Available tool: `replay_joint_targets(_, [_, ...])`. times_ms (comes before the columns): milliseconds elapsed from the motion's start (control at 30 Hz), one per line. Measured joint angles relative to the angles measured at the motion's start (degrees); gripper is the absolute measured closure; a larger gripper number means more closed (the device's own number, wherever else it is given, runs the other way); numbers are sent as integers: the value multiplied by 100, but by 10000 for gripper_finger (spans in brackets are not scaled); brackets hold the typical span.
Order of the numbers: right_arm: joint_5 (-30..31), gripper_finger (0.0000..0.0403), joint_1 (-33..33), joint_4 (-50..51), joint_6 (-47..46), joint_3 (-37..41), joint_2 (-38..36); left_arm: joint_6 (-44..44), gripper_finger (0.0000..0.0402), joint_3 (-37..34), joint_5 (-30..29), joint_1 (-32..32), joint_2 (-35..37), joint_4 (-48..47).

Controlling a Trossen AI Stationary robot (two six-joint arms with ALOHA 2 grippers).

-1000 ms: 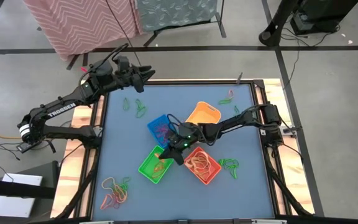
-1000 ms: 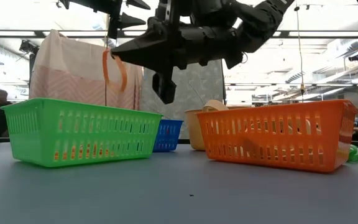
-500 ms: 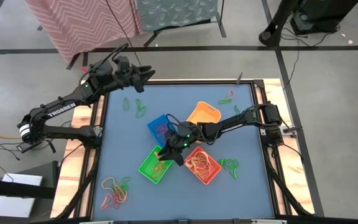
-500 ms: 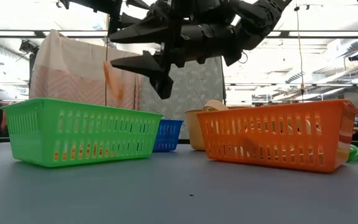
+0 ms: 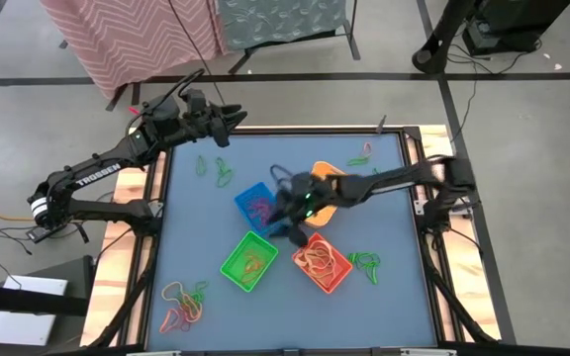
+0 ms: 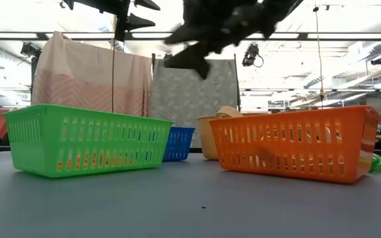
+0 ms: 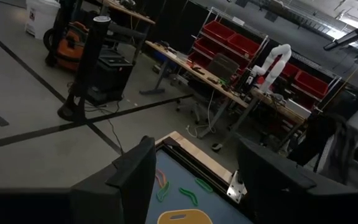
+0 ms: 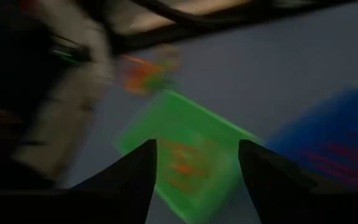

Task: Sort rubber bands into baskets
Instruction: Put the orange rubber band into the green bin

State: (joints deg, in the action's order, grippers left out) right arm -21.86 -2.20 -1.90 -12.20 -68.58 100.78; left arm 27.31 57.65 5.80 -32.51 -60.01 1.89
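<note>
The right gripper (image 5: 293, 220), fingers apart and empty, is moving fast away from the small green plastic basket (image 5: 248, 261) mid-table. Thin loose rubber bands (image 5: 184, 303) are left near the table's front-left corner; one must be fetched next. The left gripper (image 5: 228, 119), open, is parked at the rear-left corner.

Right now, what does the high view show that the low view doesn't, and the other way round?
Only the high view shows the blue table top whole, with loose rubber bands in a pile near its front left corner, more bands inside the baskets, and the left arm's gripper waiting at the far left corner.

Only the low view shows the baskets' slotted side walls and the room behind.

Both show the green basket, the orange basket, the blue basket, and the right gripper raised above them.
</note>
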Motion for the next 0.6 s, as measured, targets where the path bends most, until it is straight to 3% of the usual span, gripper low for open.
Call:
replay_joint_targets(233, [2072,185,-809,2592,706,12,-1479,0,174,0,-2,0,0,36])
replay_joint_targets(400, [3883,196,-2147,4079,-1064,317,-2040,0,174,0,-2,0,0,172])
replay_joint_targets(500, [4049,198,-3160,4620,-2313,669,-2209,0,174,0,-2,0,2,284])
replay_joint_targets(600, [3806,198,-3984,4631,-2947,1005,-2206,0,174,0,-3,0,2,367])
